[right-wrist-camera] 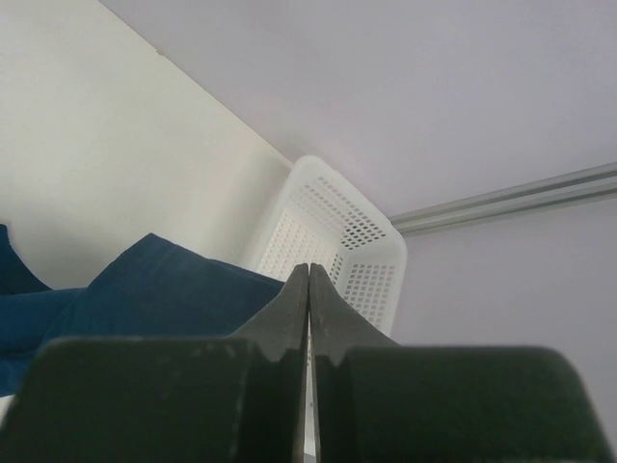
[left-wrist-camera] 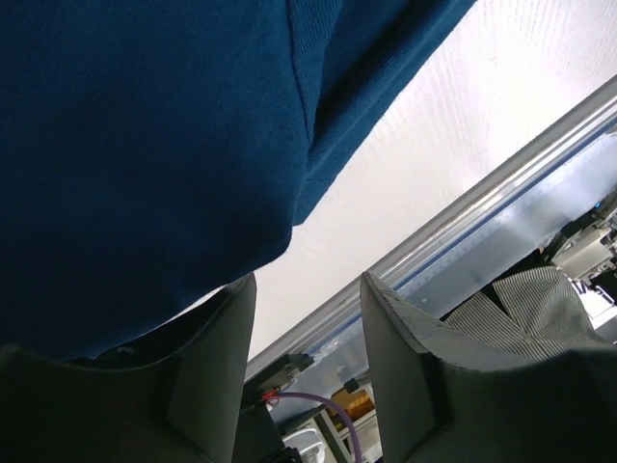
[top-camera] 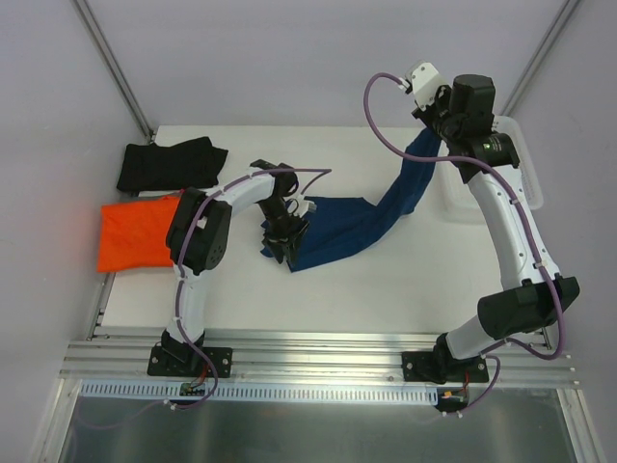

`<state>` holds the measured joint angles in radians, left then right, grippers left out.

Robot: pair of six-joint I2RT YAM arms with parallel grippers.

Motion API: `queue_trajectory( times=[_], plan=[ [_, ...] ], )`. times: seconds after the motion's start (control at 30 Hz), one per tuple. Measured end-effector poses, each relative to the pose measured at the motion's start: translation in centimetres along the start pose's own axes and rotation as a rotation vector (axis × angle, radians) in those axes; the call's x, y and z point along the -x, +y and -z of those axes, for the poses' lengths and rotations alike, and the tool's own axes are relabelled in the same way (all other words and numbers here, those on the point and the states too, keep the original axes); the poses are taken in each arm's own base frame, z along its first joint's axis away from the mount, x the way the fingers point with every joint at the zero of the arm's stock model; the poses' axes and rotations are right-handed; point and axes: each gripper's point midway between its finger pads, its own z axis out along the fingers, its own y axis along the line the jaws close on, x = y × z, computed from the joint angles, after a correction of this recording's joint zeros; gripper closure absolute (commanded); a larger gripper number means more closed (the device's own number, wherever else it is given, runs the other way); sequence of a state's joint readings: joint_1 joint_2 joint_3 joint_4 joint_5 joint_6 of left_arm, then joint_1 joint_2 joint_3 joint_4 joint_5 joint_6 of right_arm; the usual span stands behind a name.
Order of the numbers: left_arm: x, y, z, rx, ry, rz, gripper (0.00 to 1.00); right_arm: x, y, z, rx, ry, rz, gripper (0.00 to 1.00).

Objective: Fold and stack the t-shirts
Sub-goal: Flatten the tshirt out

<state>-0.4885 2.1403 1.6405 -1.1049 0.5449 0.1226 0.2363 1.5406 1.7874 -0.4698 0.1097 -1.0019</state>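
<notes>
Nearest the arm bases, the bare white table (top-camera: 386, 299) runs up to the navy t-shirt (top-camera: 352, 227), the anchor for everything else here. Its lower part lies rumpled on the tabletop, and at its near-left corner the left gripper (top-camera: 278, 246) points down at the cloth's edge. The left wrist view shows its two dark fingers (left-wrist-camera: 405, 338) standing apart, with the table and a metal rail visible through the gap. The hem lies over one fingertip but nothing is pinched, so this claw is open. Left of the navy shirt, with the left arm between them, the orange t-shirt (top-camera: 135, 234) lies folded flat. Farther back, also to the navy shirt's left, the black t-shirt (top-camera: 164, 164) lies loosely folded, just beside the orange one's far edge. The navy shirt climbs from the tabletop as a taut band toward the far right, where the right gripper (top-camera: 434, 130) holds it clear of the table. In the right wrist view those fingers are pressed tight together with blue cloth rising to them, so this claw is clamped on the navy shirt. Just right of the shirt's lifted end, behind the right arm, stands the white lattice basket (right-wrist-camera: 352, 241).
</notes>
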Motion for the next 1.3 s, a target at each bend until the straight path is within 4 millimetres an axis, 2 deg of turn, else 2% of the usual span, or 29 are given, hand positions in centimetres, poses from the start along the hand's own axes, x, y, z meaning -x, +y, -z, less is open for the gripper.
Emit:
queue_trajectory(
  times=[0.17,0.43,0.53,0.57,0.67,0.7,0.97,1.03,1.1,1.2,1.3],
  plan=[
    [0.1,0.4,-0.1,0.003,0.003,0.008,0.50,0.1,-0.2,0.1,-0.005,-0.002,-0.001,1.00],
    [1.2,1.6,-2.2,-0.011,0.058,0.048,0.52,0.3,-0.3,-0.1,-0.007,-0.004,-0.001,0.99],
    [1.5,1.5,-2.1,-0.009,0.054,0.046,0.59,0.3,-0.3,-0.1,-0.007,-0.003,-0.001,0.99],
    [1.6,1.6,-2.1,-0.009,0.052,0.045,0.69,0.3,-0.3,-0.1,-0.007,-0.004,-0.001,0.99],
    [1.9,1.8,-2.2,-0.002,0.046,0.041,0.86,0.2,-0.3,-0.1,-0.008,-0.002,-0.001,0.99],
    [1.9,1.9,-2.3,0.000,0.045,0.040,1.00,0.2,-0.3,-0.1,-0.009,-0.002,-0.001,1.00],
    [1.6,2.2,-2.2,0.017,0.036,0.033,1.00,0.3,-0.4,-0.2,-0.011,-0.003,0.000,0.99],
    [1.0,2.3,-1.3,0.043,0.017,0.027,1.00,0.2,-0.5,-0.1,-0.014,0.000,0.005,1.00],
    [0.5,2.3,0.3,0.077,-0.020,0.017,1.00,0.1,-0.6,-0.1,-0.021,0.006,0.015,0.99],
    [0.6,1.8,5.2,0.155,-0.161,-0.034,1.00,-0.1,-1.3,0.0,-0.041,0.014,0.024,0.99],
    [1.1,0.7,11.6,0.258,-0.348,-0.115,1.00,-1.1,-2.2,0.6,-0.069,0.029,0.014,0.99]
  ],
)
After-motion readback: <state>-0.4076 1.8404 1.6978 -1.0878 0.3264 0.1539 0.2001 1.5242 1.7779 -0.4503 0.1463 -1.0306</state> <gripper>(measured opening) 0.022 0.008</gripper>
